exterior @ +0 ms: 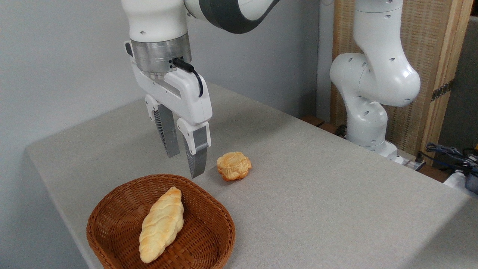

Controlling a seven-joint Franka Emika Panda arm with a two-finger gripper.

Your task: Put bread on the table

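At the left, the bread (162,225) lies lengthwise in the brown wicker basket (209,239) near the front edge of the table (317,201), one pointed end toward the far rim and the other toward the near rim. It looks light, with a braided, bumpy crust that should give the fingers some purchase; whether it is soft or a stiff replica cannot be told, so a gentle squeeze seems wise. The best hold is probably across the thick middle, where the loaf is widest and balanced, and not at the tapering ends. Above and a little to the right, the gripper (185,162) hangs over the basket's far rim, its two fingers spread wide and empty. The loaf sits below and forward-left of the fingertips, well apart. Further right, a small round bun (234,165) rests on the cloth.
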